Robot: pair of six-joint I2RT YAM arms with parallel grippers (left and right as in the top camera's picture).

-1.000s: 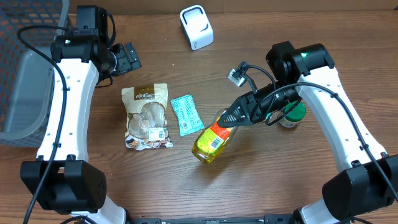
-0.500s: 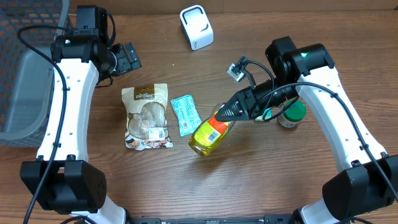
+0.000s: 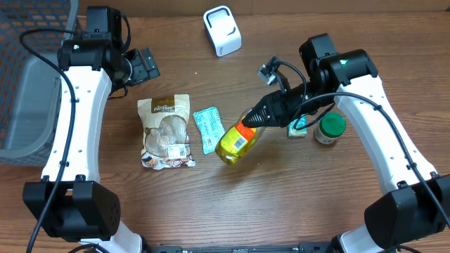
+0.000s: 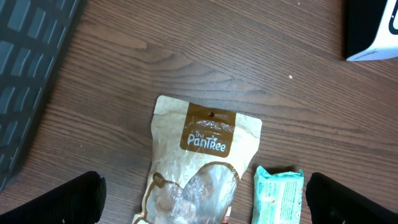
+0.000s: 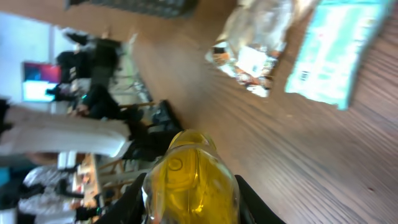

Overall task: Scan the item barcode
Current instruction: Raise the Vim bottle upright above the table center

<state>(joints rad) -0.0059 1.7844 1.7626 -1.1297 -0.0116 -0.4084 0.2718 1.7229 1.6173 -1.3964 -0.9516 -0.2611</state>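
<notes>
The right claw (image 3: 256, 119), clenched on the yellow bottle (image 3: 235, 143), is mid-carry; next the barcode likely needs turning toward the white scanner (image 3: 222, 30), well apart from the claw.

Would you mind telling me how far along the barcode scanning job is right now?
Done: the right fingers are shut on the neck end of the yellow bottle. In hand: the bottle is held tilted, barcode label facing up, beside the teal packet. Left: bringing it to the white scanner, which stands well apart from it. The brown pouch lies below the open left fingers.
</notes>
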